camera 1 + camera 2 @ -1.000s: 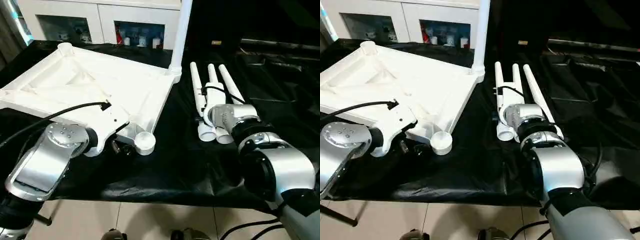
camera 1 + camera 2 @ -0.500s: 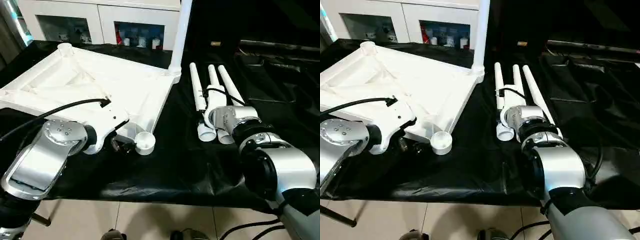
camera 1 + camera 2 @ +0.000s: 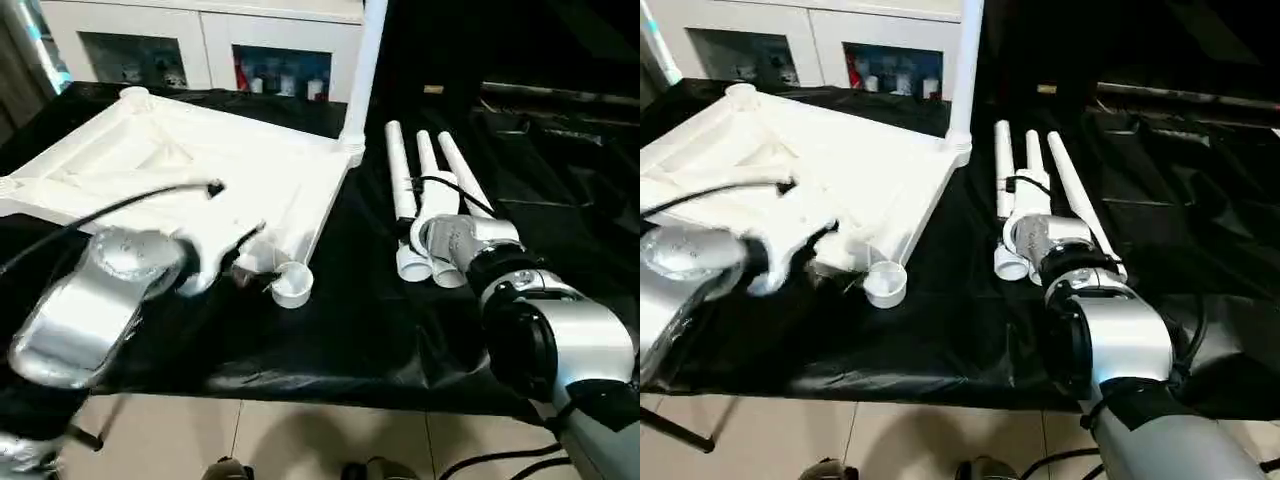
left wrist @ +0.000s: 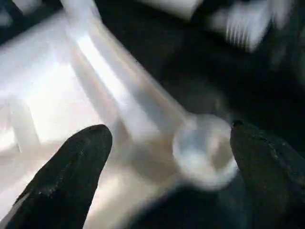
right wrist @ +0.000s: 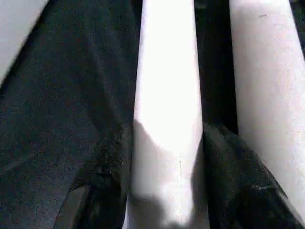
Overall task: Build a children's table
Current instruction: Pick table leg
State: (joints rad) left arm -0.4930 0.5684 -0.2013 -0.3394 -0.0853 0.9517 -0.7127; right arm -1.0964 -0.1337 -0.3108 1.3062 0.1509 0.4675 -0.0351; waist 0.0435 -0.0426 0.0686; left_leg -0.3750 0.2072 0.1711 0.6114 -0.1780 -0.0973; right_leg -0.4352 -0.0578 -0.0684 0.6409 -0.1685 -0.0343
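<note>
Nearby, left pincer [image 4: 167, 157] wide over corner socket [image 4: 205, 150], right pincer [image 5: 167, 191] clamping left leg [image 5: 167, 95]

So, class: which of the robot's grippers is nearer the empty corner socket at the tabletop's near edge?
Left. The left gripper straddles the corner socket, open; the right gripper is off at the loose legs.

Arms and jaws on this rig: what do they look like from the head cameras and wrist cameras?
Both forearms are rounded silver shells with black joint bands: left arm, right arm. Each wrist housing is white, with a thin black cable looping to it. The gripper fingers are matte black, blunt and rounded.
</note>
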